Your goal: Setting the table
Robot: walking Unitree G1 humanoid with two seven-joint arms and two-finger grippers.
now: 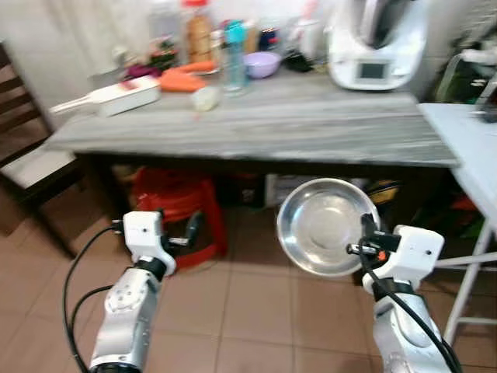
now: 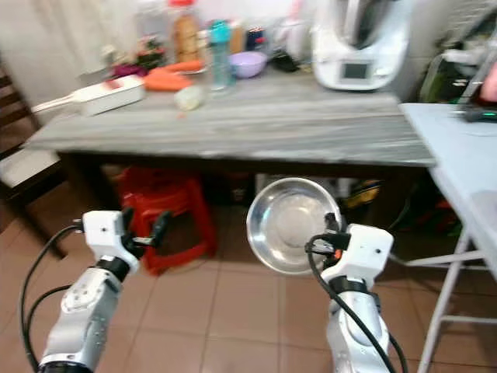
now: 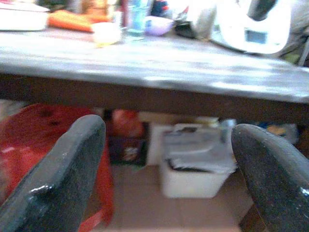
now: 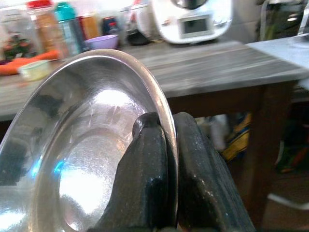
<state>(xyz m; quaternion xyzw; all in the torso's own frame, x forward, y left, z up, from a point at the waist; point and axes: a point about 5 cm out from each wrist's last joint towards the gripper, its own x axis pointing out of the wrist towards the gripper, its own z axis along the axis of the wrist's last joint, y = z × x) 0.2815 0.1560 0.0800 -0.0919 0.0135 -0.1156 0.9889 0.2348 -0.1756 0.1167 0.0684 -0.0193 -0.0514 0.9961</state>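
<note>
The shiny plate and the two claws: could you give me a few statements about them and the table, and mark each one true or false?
1. The right gripper pinches the steel plate by its rim. True.
2. The plate already lies on the table. False: it is held up on edge, in front of the table and below its top.
3. The left gripper is carrying a cup. False: its fingers are spread apart with nothing between them.
4. A purple bowl stands at the back of the table. True.
5. The white appliance sits on the floor. False: it stands on the table.
</note>
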